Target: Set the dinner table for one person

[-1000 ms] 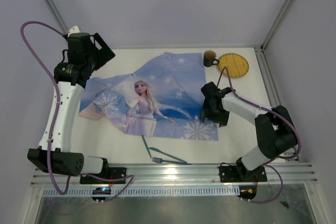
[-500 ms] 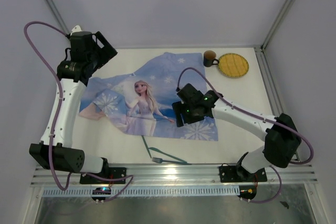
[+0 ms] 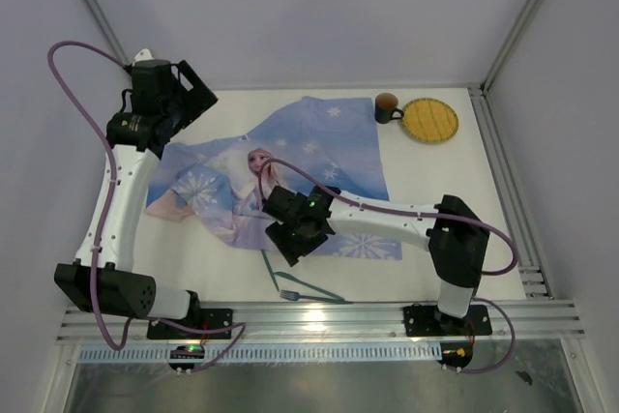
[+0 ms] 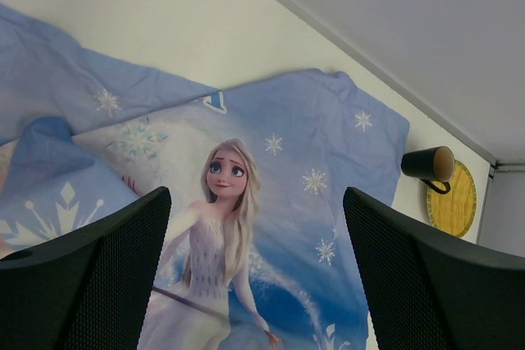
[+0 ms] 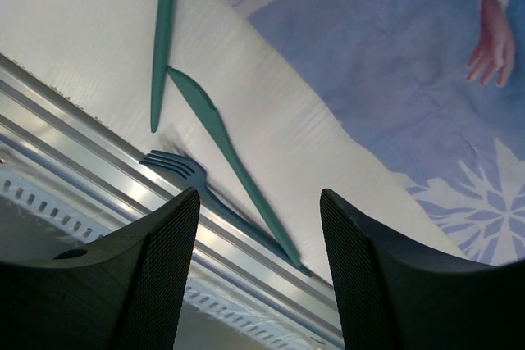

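Spanning the whole workspace, the dinner table (image 3: 435, 191) is a flat white bench framed by silver rails (image 3: 319, 318), with both arm bases at its near edge; a blue cloth (image 3: 324, 137) printed with a pale-haired figure lies across its middle, rumpled and folded over along its left side; a brown mug (image 3: 387, 105) stands just beyond the cloth's far right corner, touching or almost touching a round yellow mat (image 3: 430, 120) on its right; three teal utensils lie on the bare bench near the front rail, just off the cloth's near edge: a knife (image 5: 225, 161), a fork (image 5: 176, 165) with its tines at the rail and its handle crossing under the knife, and a thin straight handle (image 5: 162, 38) whose far end runs out of view.

The left fingers (image 4: 90, 284) are spread wide with nothing between them, held high over the far left corner and looking down on the cloth; the right fingers (image 5: 385, 284) are also apart and empty, hanging over the cloth's near edge above the utensils, touching none of them, the right arm reaching leftward across the bench.
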Controlling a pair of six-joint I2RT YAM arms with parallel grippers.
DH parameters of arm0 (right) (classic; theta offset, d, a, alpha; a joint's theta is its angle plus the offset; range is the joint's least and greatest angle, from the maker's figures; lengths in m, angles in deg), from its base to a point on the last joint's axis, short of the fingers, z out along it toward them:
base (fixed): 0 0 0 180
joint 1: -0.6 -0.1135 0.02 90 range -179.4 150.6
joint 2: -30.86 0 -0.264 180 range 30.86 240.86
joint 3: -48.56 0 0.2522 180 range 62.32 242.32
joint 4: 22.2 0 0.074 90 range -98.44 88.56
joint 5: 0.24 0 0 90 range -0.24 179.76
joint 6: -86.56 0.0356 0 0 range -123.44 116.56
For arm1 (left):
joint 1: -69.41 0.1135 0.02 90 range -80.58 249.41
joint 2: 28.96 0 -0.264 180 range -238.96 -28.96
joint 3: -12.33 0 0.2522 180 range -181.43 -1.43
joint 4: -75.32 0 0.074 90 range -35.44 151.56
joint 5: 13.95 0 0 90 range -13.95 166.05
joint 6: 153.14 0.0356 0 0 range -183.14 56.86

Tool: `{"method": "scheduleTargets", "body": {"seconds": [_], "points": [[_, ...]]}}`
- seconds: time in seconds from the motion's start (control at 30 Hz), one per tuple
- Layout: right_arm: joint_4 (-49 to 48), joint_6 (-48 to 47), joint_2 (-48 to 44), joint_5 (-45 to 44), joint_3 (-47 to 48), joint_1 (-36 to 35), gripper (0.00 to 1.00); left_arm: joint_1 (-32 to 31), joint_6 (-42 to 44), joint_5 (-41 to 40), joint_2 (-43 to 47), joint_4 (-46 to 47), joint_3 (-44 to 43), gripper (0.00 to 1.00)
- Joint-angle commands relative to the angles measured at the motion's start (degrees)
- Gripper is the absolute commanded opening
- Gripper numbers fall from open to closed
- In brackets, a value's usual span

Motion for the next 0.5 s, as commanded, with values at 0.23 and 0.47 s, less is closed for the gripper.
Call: {"method": "scheduleTargets", "body": {"seconds": [0.23,0.47], "points": [[0.05,3.87,4.84,-1.0,6.06,-5.4,0.64,-0.05,1.61,2.47,1.45,0.62,0.46,0.88],[-2.42,1.68,10.81,-0.39,8.68,-5.76,0.63,-0.05,1.7,3.7,1.89,0.44,0.29,0.88]]}}
